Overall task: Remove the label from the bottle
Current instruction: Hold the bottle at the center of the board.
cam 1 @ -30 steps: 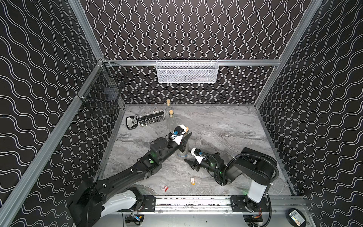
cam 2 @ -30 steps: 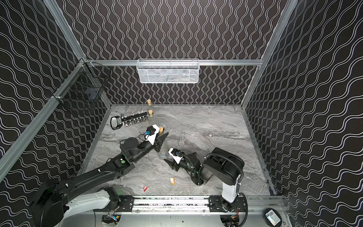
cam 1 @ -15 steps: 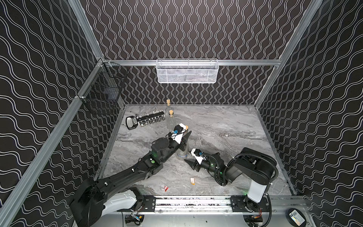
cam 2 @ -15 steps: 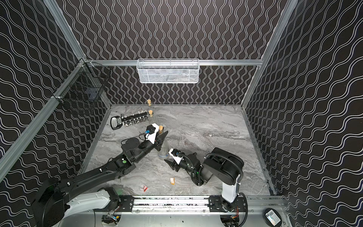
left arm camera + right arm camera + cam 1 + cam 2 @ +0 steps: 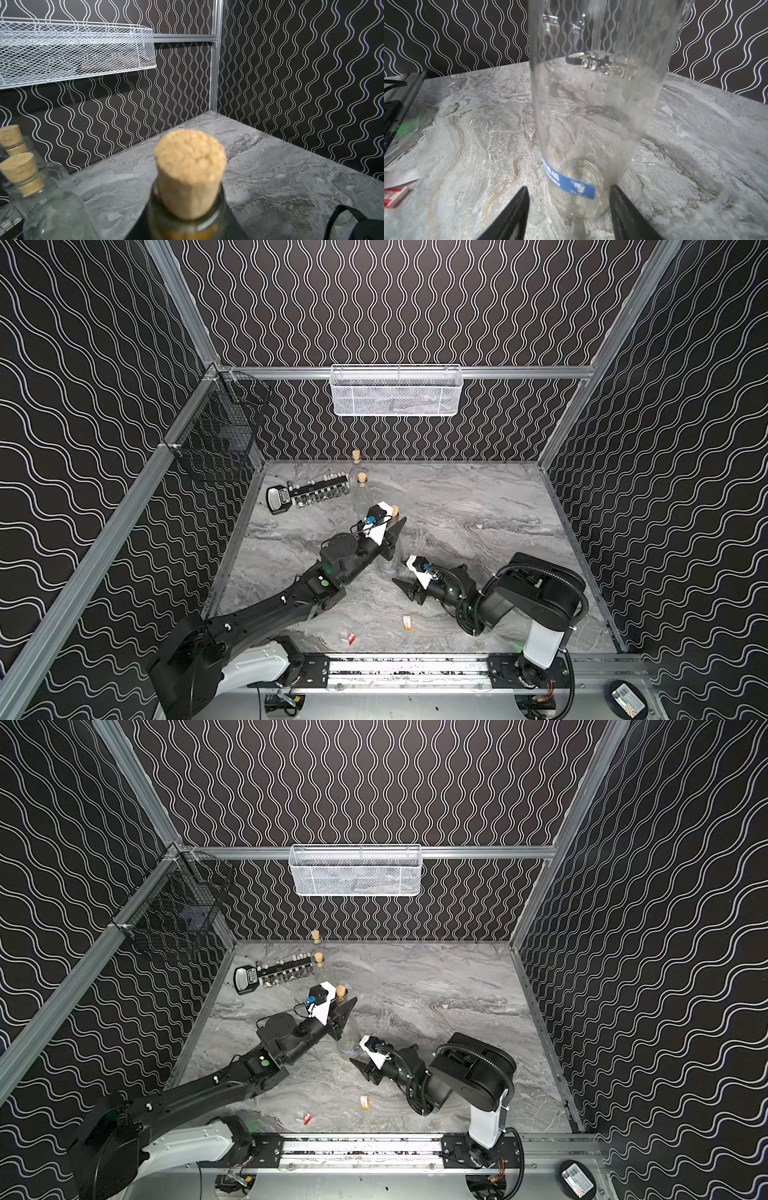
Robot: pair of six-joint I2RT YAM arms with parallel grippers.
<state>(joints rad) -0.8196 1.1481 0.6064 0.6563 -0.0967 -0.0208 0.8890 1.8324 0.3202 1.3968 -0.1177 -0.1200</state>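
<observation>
holding bottle [image 5: 390,562] by neck, blue label [image 5: 569,184] attached

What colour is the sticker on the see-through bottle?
Blue, with white print. The label sits low on the bottle, clearest in the right wrist view.

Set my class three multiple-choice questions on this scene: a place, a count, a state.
1. Where on the bottle is the blue label? A top; B middle; C near the base.
2. How many corks show? A two; B three; C four.
3. The right gripper is: A open; B shut on the label; C shut on a cork.
Answers: C, it sits low on the glass; B, three show in the left wrist view; A, its jaws stand apart beside the bottle.
</observation>
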